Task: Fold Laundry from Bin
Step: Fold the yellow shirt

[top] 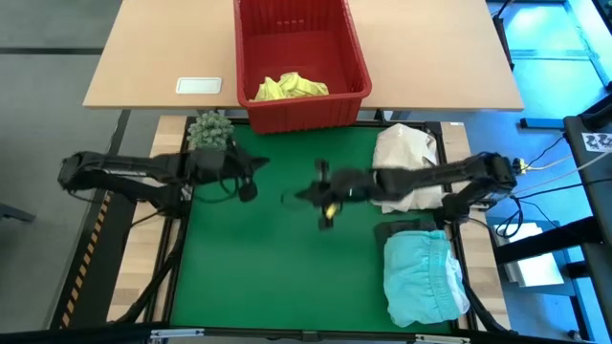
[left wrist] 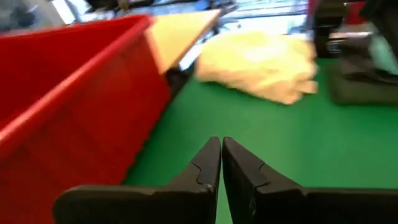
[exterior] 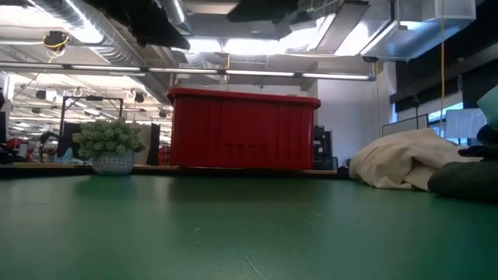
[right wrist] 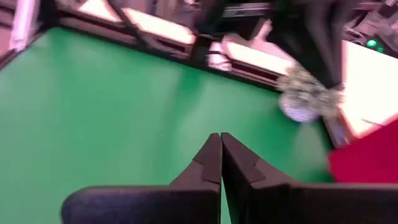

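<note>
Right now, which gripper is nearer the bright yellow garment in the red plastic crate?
Left. The left gripper is below the crate's front-left corner; the right gripper sits farther out over the green mat from the garment.

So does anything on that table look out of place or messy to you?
Nothing is spilled or damaged. One oddity: a small potted plant sits at the green mat's corner among laundry. A cream-white cloth bundle lies crumpled, unlike the folded turquoise garment.
</note>
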Tool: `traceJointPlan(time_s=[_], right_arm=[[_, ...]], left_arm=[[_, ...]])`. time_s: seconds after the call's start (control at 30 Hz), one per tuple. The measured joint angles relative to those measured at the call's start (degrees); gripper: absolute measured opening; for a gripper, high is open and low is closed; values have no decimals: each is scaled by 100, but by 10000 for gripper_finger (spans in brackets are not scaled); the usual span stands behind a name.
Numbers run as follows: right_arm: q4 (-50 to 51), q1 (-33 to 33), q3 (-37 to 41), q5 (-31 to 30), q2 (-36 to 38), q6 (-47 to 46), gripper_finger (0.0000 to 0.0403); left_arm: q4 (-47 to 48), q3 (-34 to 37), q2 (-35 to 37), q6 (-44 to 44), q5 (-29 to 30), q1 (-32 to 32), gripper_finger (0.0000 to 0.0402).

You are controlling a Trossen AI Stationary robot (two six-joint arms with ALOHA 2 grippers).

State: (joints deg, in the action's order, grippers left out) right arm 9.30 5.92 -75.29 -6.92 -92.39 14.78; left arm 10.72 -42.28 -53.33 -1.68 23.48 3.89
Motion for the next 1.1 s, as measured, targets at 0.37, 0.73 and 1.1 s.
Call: traceJointPlan(time_s=[0.37, 0.73, 1.1], right_arm=[[-212, -1398, 42, 1962, 123, -386, 1], [-420, -1541, 895, 1499, 750, -439, 1], [-1293, -1570, 1578, 1163, 1046, -446, 1]], left_arm=[[40, -4, -337, -148, -1892, 1538, 13], [22, -2, -731, -421, -1706, 1455, 13], [-116, 2, -887, -1350, -1997, 2782, 18]])
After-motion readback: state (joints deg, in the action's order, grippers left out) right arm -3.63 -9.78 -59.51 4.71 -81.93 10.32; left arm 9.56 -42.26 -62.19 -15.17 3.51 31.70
